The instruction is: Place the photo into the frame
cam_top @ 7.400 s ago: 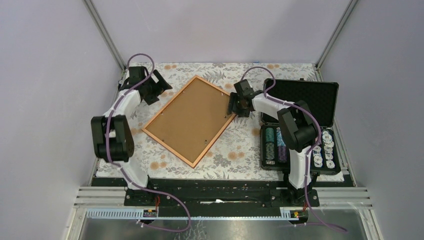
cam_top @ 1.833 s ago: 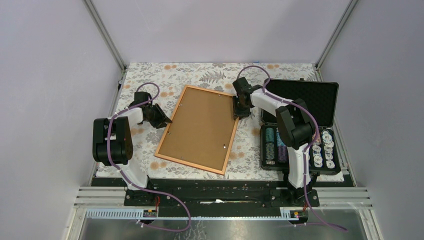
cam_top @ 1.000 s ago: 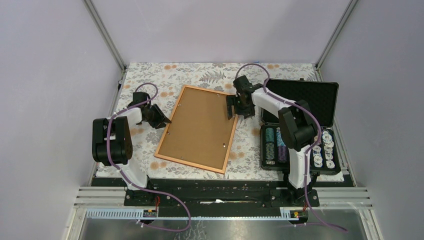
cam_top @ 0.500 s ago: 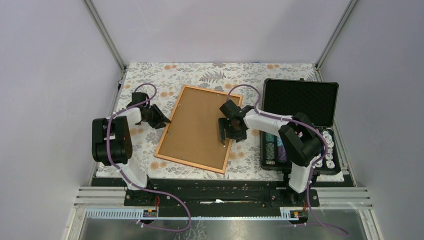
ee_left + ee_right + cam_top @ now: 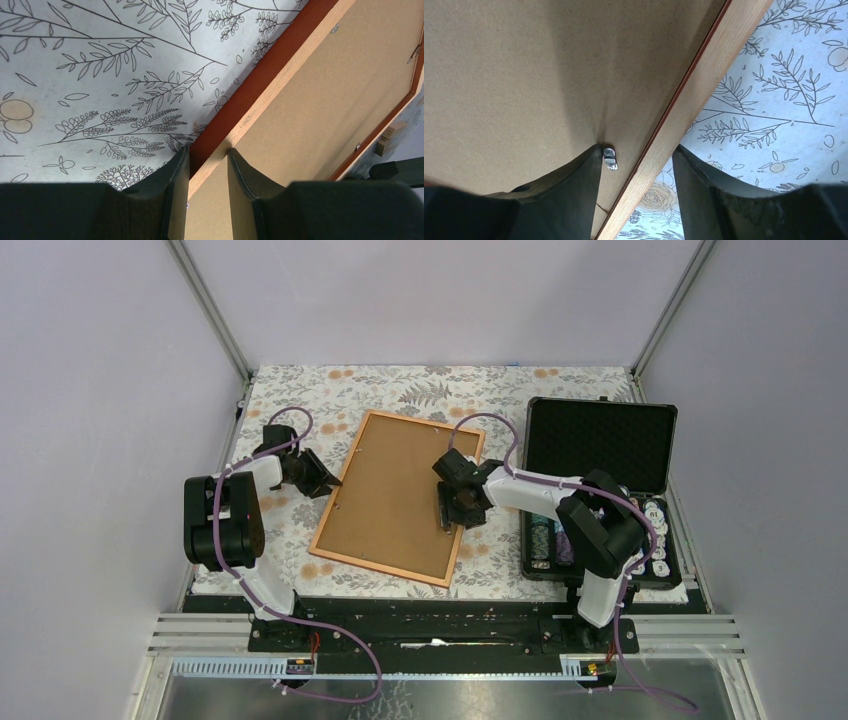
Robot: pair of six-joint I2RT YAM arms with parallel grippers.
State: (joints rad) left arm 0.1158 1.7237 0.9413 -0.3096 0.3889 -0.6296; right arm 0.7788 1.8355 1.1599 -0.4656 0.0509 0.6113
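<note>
Orange-brown thin wooden picture frame [image 5: 378, 568] lies back-up mid-picture, long axis top to bottom; my left gripper [image 5: 207, 155] pinches its left rail, my right gripper [image 5: 636, 155] straddles the right rail, jaws spread.

Lab cell: aluminium-railed enclosure [image 5: 205, 305]

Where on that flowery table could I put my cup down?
The far strip of tablecloth beyond the frame is bare, and a smaller patch near-left of it. The right is crowded: chip case fills it, and the right gripper straddles the frame's edge.
</note>
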